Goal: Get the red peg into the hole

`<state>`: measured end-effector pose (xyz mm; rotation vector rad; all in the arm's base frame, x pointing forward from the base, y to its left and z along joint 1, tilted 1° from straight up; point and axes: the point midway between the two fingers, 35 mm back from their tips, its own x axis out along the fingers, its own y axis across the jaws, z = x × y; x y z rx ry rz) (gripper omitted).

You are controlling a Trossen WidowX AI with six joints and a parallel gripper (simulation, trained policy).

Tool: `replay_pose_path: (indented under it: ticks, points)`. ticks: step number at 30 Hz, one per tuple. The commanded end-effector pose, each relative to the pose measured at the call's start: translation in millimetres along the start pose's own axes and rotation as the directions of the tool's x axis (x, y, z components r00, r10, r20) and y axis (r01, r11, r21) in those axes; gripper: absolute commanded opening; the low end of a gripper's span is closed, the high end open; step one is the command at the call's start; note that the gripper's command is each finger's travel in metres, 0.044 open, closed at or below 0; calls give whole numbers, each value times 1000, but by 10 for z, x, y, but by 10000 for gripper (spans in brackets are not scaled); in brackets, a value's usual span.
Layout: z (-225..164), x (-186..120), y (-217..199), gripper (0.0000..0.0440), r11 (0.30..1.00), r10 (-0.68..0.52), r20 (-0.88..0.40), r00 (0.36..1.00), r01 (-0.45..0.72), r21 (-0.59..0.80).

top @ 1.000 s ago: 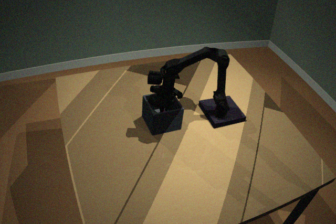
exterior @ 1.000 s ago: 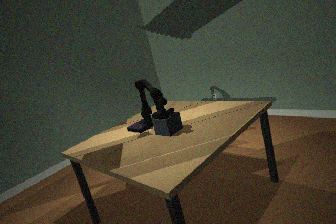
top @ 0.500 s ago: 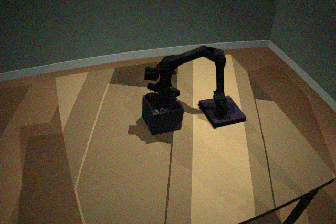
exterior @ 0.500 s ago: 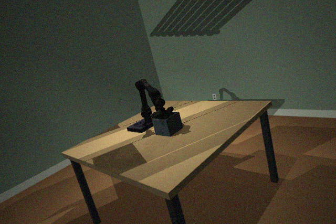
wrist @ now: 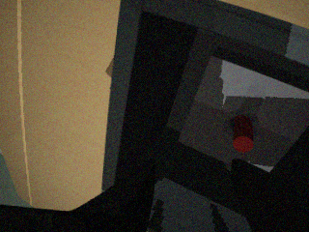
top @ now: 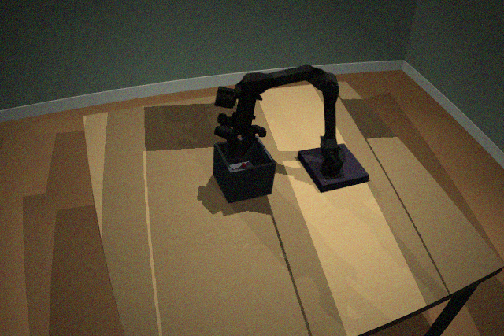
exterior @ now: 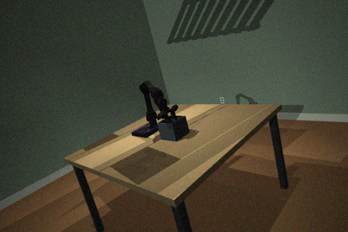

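Observation:
The red peg (top: 243,165) (wrist: 242,135) stands upright on the pale plate (top: 235,167) (wrist: 263,83) inside the dark open box (top: 249,186) (exterior: 168,131) (wrist: 114,145). Only a short length of the peg shows, with its top end toward the wrist camera. The plate's hole is hidden around the peg's foot, so its exact depth cannot be told. My gripper (top: 239,154) (wrist: 192,165) points down into the box, with its fingers open and apart. The peg is clear of the fingers, beyond and to one side of them in the wrist view.
The box walls stand around the fingers on all sides. The arm's dark purple base (top: 353,171) (exterior: 142,131) is beside the box on the wooden table (top: 203,251) (exterior: 213,136). Bands of shadow cross the table, and the box interior is dim.

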<state>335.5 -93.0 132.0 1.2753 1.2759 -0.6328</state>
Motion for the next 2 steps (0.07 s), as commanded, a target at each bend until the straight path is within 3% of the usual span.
replay_pose_path:
  ticks: [1,2]
  points:
    - [4,-86,62,228,999,38,-18,999,-38,-3]
    - [8,-105,75,238,999,46,-21,999,-47,-4]
